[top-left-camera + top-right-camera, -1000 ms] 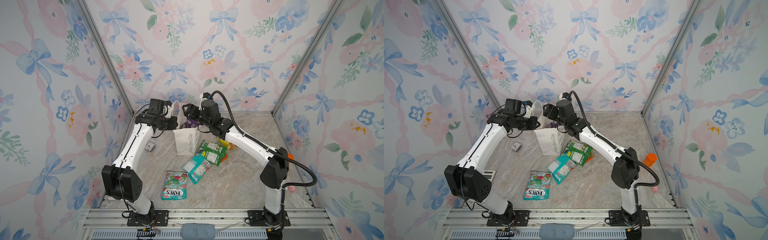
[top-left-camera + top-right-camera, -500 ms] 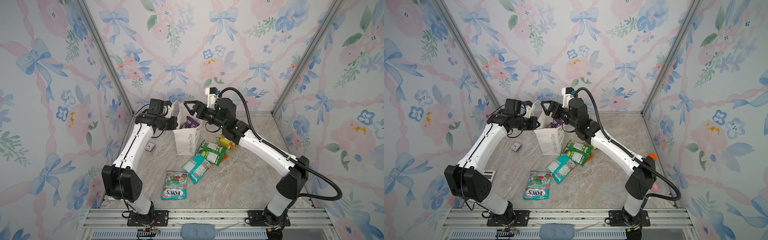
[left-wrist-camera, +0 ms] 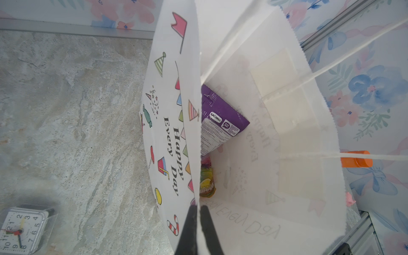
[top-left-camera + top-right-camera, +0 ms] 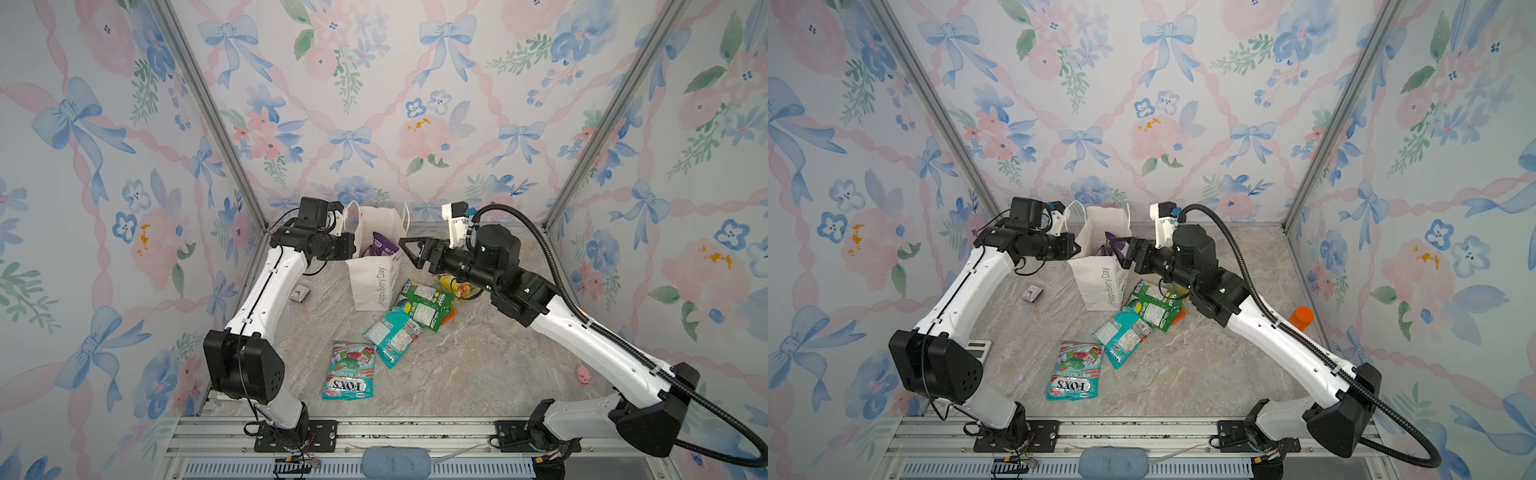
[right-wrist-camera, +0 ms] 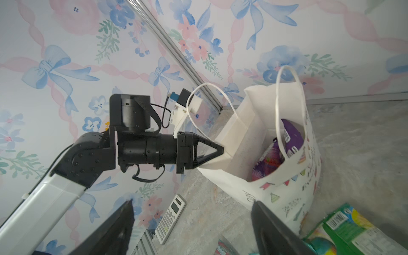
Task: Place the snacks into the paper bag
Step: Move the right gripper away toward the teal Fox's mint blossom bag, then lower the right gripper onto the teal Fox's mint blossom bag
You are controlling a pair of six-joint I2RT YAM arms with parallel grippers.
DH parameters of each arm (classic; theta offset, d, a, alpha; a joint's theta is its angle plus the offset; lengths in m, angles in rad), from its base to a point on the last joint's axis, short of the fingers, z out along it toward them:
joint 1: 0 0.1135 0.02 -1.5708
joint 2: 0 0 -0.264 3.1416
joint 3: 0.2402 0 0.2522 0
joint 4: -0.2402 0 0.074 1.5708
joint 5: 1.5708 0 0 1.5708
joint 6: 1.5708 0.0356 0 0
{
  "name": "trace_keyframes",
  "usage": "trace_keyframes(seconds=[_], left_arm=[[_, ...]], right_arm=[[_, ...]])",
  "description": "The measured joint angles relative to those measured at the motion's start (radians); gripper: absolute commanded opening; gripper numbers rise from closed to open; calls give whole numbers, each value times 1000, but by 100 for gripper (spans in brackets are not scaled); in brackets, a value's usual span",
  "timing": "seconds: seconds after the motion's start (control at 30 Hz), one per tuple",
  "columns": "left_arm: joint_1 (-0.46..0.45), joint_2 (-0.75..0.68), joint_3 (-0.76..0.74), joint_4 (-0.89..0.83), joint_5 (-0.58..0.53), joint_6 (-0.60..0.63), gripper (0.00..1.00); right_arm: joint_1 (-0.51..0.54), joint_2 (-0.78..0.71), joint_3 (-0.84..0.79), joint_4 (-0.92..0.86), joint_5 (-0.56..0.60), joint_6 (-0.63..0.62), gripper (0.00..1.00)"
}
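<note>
The white paper bag [image 4: 374, 274] [image 4: 1100, 282] stands upright at the back of the table. My left gripper [image 3: 198, 206] [image 4: 352, 249] is shut on its rim and holds the mouth wide. Inside lie a purple packet [image 3: 220, 119] [image 5: 291, 134] and a colourful candy packet [image 3: 206, 183]. My right gripper [image 4: 409, 253] [image 5: 192, 202] hangs open and empty just right of the bag's mouth. On the table lie a teal FOX'S packet [image 4: 351, 372], a second teal packet [image 4: 392, 334], a green packet [image 4: 426, 305] and a yellow chip bag [image 4: 453, 284].
A small clock [image 4: 300, 293] lies left of the bag. A white calculator [image 4: 978, 349] sits by the left arm's base. An orange-capped bottle [image 4: 1300, 318] stands at the right wall, behind my right arm. A pink toy pig [image 4: 584, 374] lies front right.
My right gripper has pulled back from over the bag's mouth to its right side, open and empty. The left gripper and the bag have not moved.
</note>
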Motion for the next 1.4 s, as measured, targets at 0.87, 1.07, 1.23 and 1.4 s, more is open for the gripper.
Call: trace_keyframes(seconds=[0.87, 1.07, 1.23, 1.4], left_arm=[[0, 0, 0, 0, -11, 0, 0], [0, 0, 0, 0, -11, 0, 0], [0, 0, 0, 0, -11, 0, 0], [3, 0, 0, 0, -11, 0, 0]], right_arm=[[338, 537, 2, -338, 96, 48, 63], [338, 593, 34, -340, 41, 64, 65], [338, 637, 74, -359, 2, 65, 67], [336, 693, 114, -386, -34, 65, 66]])
